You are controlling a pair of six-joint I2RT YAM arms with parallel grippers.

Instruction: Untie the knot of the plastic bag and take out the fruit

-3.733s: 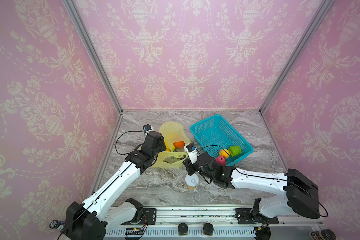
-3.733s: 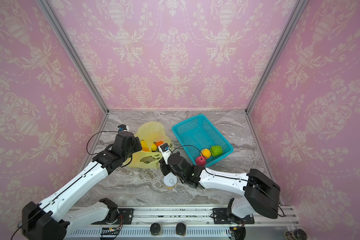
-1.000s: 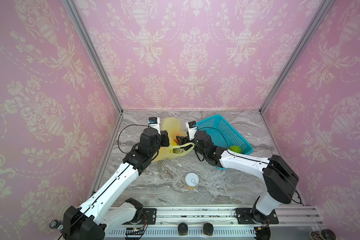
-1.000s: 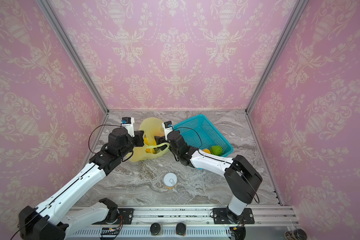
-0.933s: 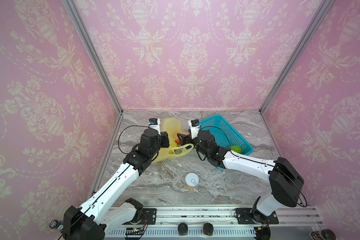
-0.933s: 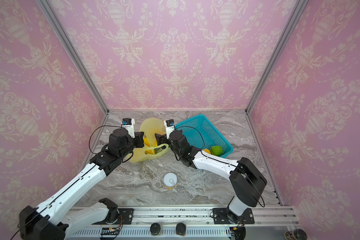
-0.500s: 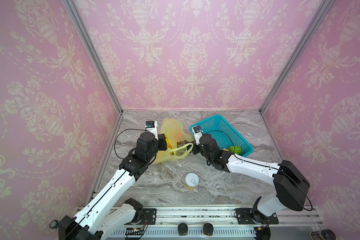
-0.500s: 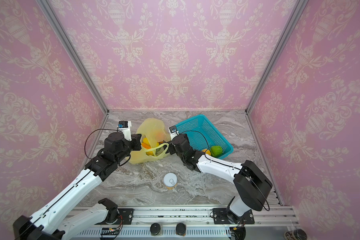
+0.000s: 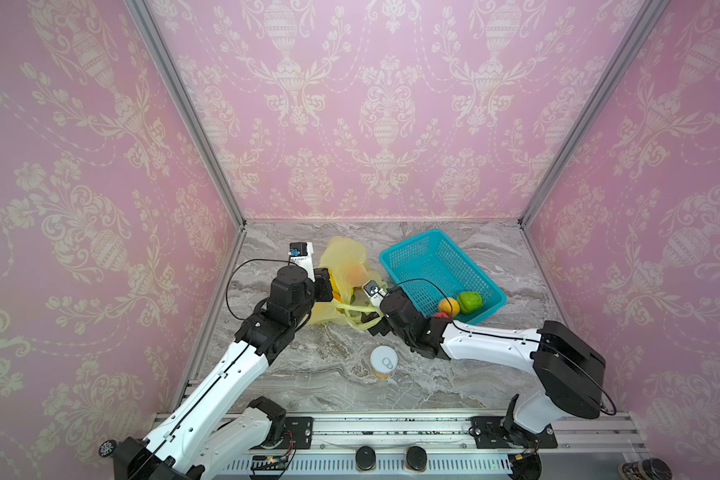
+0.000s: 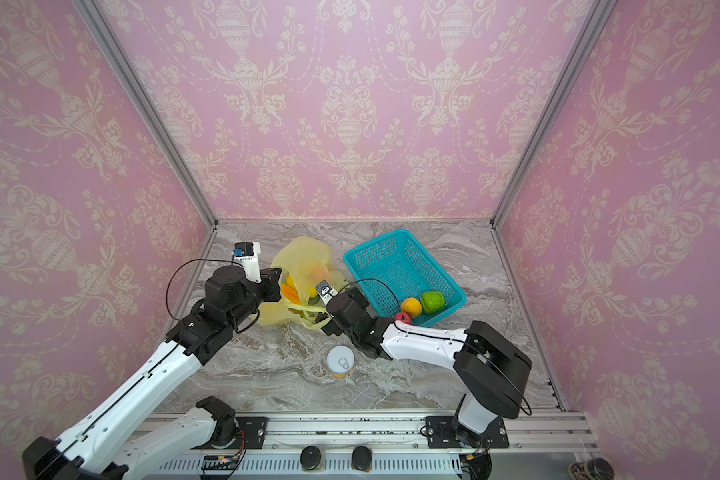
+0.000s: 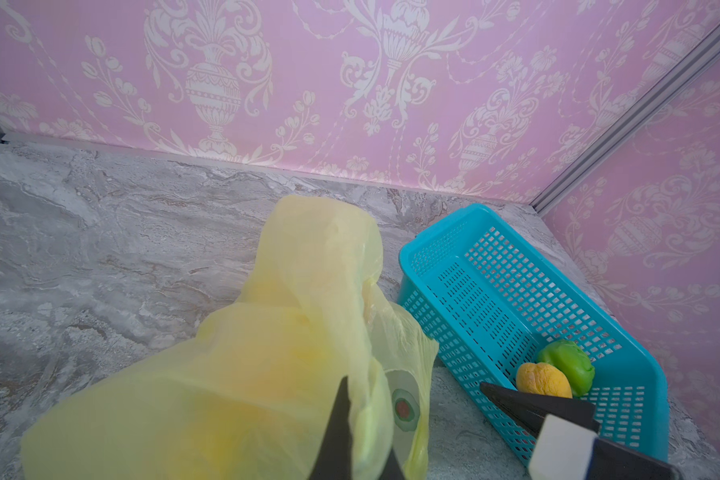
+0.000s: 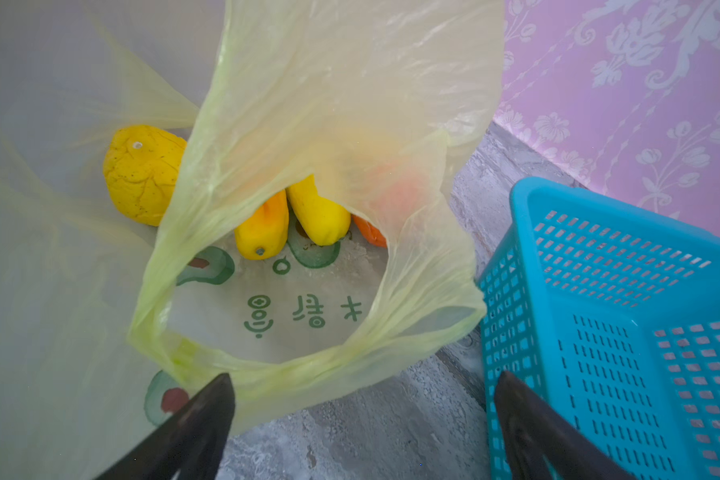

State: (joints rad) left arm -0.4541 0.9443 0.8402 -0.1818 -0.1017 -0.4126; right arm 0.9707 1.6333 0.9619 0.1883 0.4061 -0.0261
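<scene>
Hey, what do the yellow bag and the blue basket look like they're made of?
The plastic bag looks like thin plastic film with a slight sheen: it is translucent and creased, and the fruit shows through it. The basket looks like rigid moulded plastic, smooth turquoise, with even rows of slots in its walls; its hardness is only a guess.

Looking down in both top views from high above the front rail (image 9: 391, 428), facing the back wall (image 9: 383, 104), taking in the whole marble table (image 9: 316, 374). Sharing nearly one field, shifted slightly sideways. Riding low and near in the left wrist view, facing across the plastic bag (image 11: 308, 270) toward the turquoise basket (image 11: 516, 299) and the far corner. Pressing very close in the right wrist view, peering into the bag's mouth with the basket's side alongside. Overlapping on bag and basket in all four views.
</scene>
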